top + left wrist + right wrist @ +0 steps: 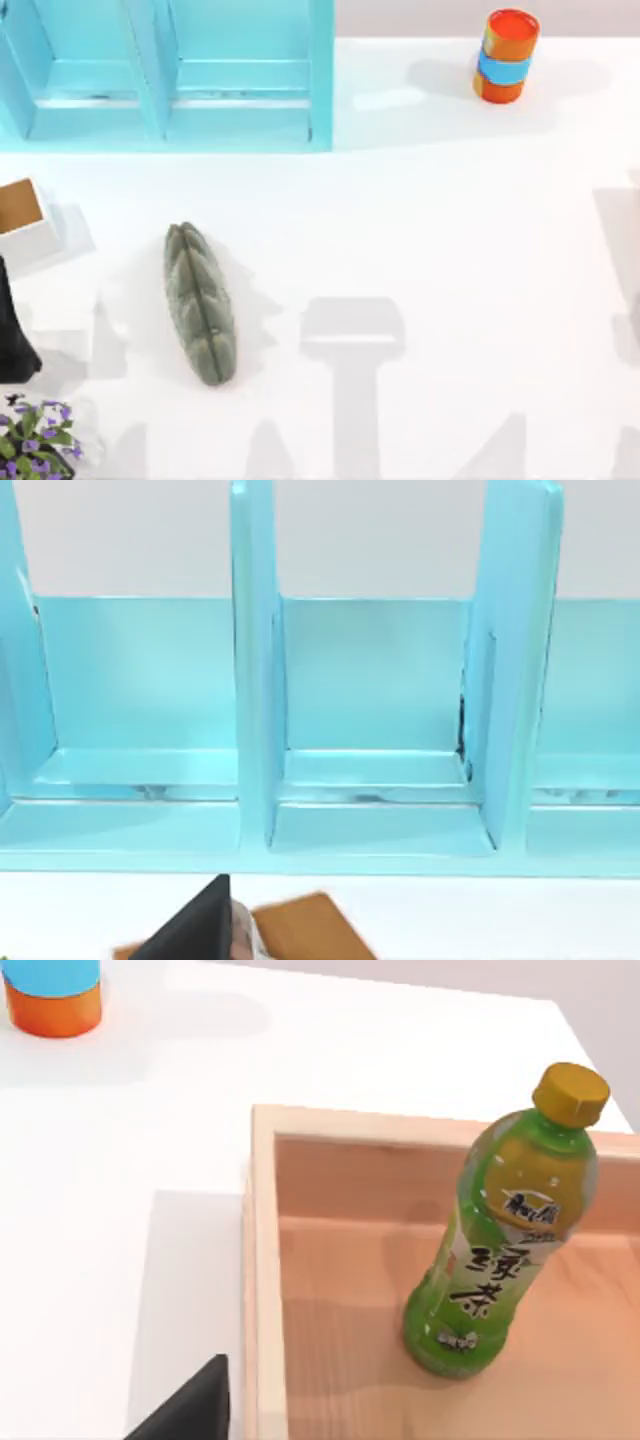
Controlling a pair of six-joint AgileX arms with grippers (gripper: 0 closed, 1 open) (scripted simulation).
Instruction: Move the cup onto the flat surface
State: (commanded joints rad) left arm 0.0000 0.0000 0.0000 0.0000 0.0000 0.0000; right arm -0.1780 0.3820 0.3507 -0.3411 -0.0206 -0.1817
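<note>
The cup is out of view in the top view. In the left wrist view a small pale, glassy thing [243,935] sits right beside a dark finger [190,930] of my left gripper; I cannot tell whether it is the cup. Just past it lies a flat brown surface [310,928]. From above, this brown surface [18,203] tops a white block at the table's left edge, and my left arm [12,340] is a dark shape just in front of it. A dark finger [190,1410] of my right gripper hangs beside a wooden box.
A light blue shelf unit [170,80] [380,780] stands at the back left. An orange cylinder with a blue band [505,55] [55,1000] is at the back right. A grey-green ridged lump [200,300] lies left of centre. Purple flowers [35,440] fill the front left corner. The wooden box [262,1260] holds a green tea bottle [500,1250].
</note>
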